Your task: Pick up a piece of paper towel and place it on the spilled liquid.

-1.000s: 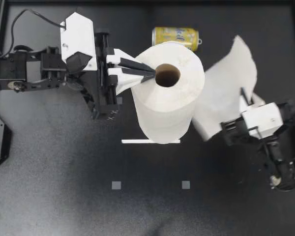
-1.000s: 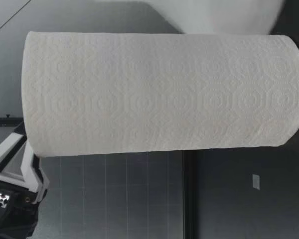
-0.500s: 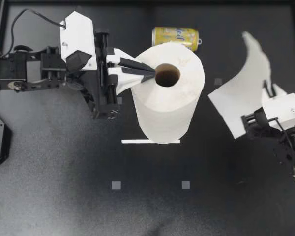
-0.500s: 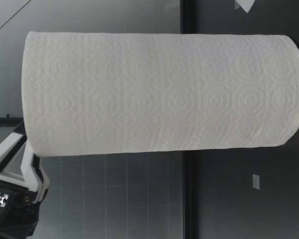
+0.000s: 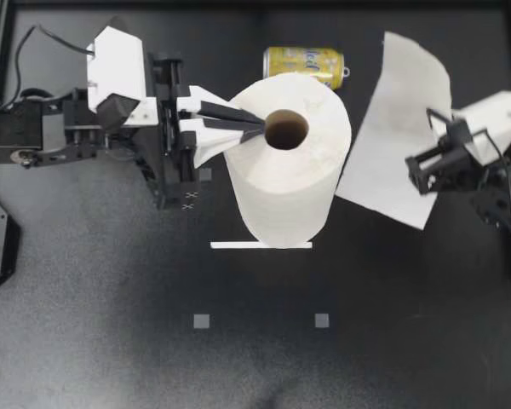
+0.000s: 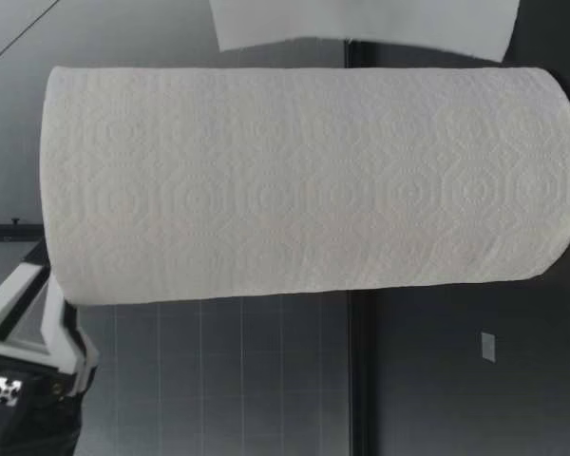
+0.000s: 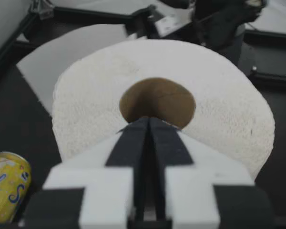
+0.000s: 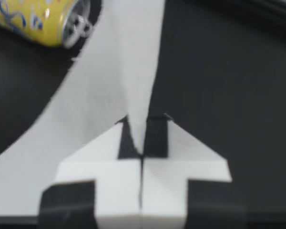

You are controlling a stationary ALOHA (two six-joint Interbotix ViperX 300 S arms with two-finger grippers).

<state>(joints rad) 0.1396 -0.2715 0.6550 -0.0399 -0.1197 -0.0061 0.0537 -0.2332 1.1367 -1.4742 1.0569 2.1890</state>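
White paper towel sheet [image 5: 390, 128] hung beside the roll [image 5: 289, 179] near the yellow can [image 5: 304, 64], my right gripper [image 5: 434, 128] pinching it, plain only in the right wrist view, while my left gripper [image 5: 260, 129] stayed closed on nothing at the roll's core.

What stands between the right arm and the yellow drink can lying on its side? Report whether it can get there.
Probably not yet: the right hand is shut on the loose white paper towel sheet, which hangs between it and the yellow drink can.
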